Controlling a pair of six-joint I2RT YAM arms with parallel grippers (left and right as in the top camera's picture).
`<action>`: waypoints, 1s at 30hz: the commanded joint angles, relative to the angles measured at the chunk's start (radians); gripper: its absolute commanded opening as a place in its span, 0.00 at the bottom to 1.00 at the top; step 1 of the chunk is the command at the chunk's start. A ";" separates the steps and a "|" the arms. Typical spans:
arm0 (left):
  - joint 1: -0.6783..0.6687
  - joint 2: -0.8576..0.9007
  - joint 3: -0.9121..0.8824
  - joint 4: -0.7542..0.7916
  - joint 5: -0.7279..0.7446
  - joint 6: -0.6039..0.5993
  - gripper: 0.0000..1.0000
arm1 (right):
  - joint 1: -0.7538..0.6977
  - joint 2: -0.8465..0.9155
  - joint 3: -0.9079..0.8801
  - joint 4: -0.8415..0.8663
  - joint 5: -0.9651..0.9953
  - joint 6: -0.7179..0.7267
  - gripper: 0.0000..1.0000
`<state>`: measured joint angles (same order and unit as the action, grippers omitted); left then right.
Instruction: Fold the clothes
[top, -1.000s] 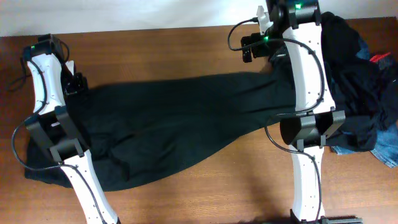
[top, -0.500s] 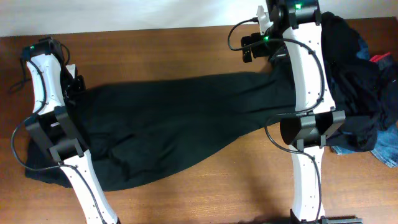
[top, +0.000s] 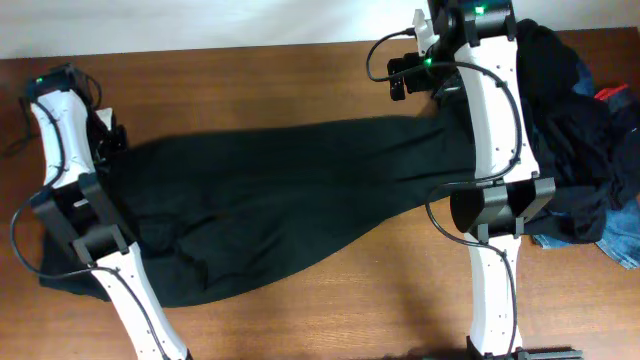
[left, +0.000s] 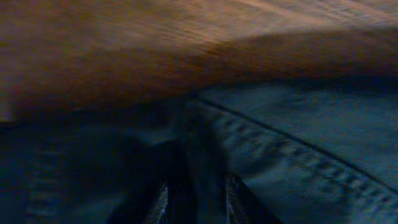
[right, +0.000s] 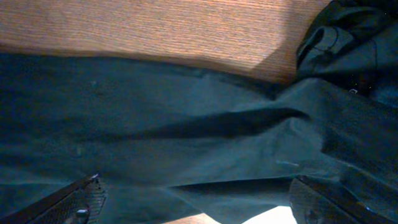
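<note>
My left arm has swung out toward the table's left edge since a second ago, while the right one has not budged. The left gripper (left: 194, 186) looks to be still closing on a raised ridge of the black trousers (top: 300, 190) (the view is smeared, so I judge rather than swear). They lie spread across the table (top: 250, 70), their far end running under the right arm beside the pile of clothes (top: 590, 130). The right gripper (right: 205, 202) hangs wide apart over the cloth, holding nothing. My worry is that a thin pinch may slip, or the tug may drag the whole garment instead of straightening it.
</note>
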<state>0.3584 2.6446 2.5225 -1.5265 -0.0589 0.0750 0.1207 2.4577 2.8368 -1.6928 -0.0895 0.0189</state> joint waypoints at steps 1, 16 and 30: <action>0.018 0.007 -0.002 -0.006 0.011 0.005 0.25 | 0.003 -0.022 0.017 -0.006 0.016 -0.008 0.99; 0.018 0.007 0.112 -0.037 0.011 -0.045 0.00 | 0.003 -0.022 0.017 -0.006 0.016 -0.008 0.99; 0.011 -0.097 0.497 -0.162 0.056 -0.053 0.00 | 0.003 -0.022 0.017 -0.006 0.016 -0.008 0.99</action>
<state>0.3725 2.6240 2.9974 -1.6901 -0.0250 0.0399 0.1207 2.4577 2.8368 -1.6928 -0.0860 0.0181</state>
